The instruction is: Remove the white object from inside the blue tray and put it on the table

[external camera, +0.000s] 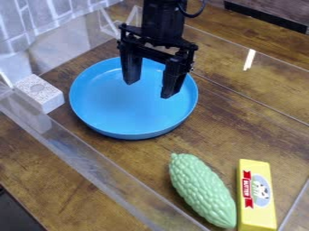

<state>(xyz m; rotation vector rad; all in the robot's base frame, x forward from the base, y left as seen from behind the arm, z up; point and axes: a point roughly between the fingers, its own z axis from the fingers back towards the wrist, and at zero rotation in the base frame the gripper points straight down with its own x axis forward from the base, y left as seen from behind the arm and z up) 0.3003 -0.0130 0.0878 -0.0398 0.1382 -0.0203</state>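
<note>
Gripper (154, 86) released above tray; white object not seen inside

Fingers stand spread, with nothing between them. Below lies the blue tray (128, 115), its visible floor bare; the part behind the gripper cannot be inspected. Outside the rim, to the picture's left, a white block (39, 93) sits on the table (218, 117). If that is the task's object, placement appears complete and the next move is to retreat clear. If not, finding: target hidden, grasp outstanding.

The green gourd (203, 189) lies beside the yellow box (256, 196).
</note>
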